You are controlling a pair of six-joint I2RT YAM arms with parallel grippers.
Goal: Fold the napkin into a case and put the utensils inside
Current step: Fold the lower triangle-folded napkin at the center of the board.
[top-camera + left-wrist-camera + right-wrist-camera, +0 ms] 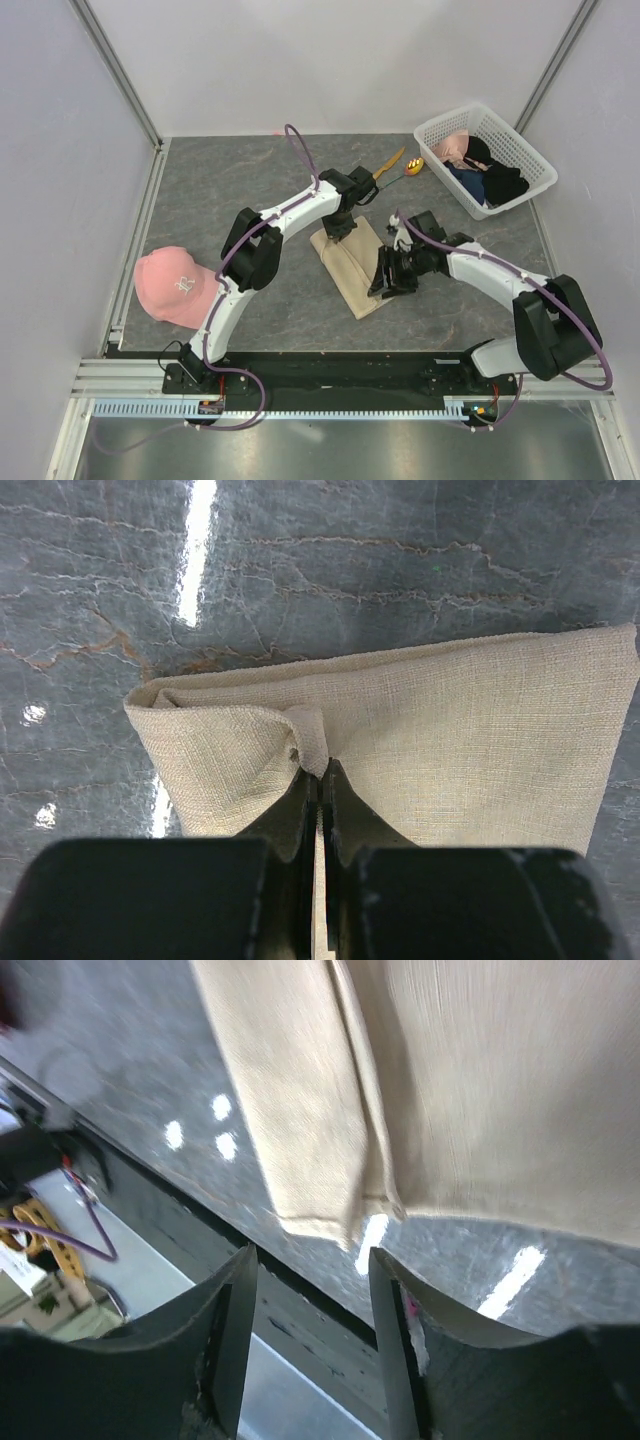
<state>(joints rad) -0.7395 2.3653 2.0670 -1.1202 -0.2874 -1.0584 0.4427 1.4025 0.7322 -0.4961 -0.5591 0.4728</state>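
Note:
The beige napkin point(352, 268) lies folded into a broad rectangle at mid table. My left gripper point(340, 230) sits at its far end, shut on a small pinch of the cloth's folded edge point(310, 742); in the left wrist view the napkin point(450, 730) spreads flat beyond the jaws point(320, 778). My right gripper point(386, 280) hovers by the napkin's right side, open, with nothing between its fingers point(312, 1260). The napkin's corner point(340, 1222) lies just past the tips. The orange knife point(389, 163) and the spoon point(413, 167) lie together behind the napkin.
A white basket point(520, 140) holding dark and pink clothes stands at the back right. A pink cap point(178, 285) lies at the left front. The table's front edge with the arm rail point(300, 1310) shows right under the right gripper.

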